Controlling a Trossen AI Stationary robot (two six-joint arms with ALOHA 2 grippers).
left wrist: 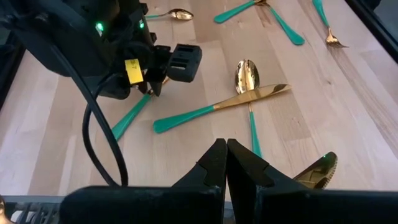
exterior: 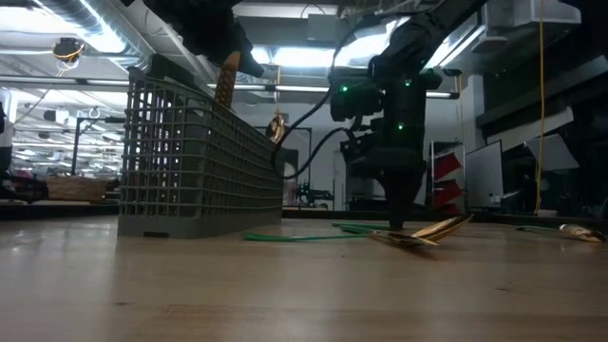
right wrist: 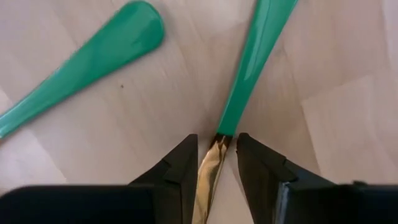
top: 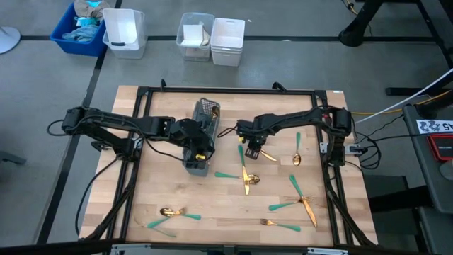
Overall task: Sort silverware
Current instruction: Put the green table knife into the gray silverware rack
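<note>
R gripper [right wrist: 214, 163] is straddling a piece of silverware [right wrist: 252, 68] lying flat on the table [top: 212, 205], fingers apart either side of the gold neck, not clenched yet. Best w/ centred squeeze, then straight lift. L gripper [left wrist: 225, 163] is sitting clenched over the caddy [top: 205, 113].
</note>
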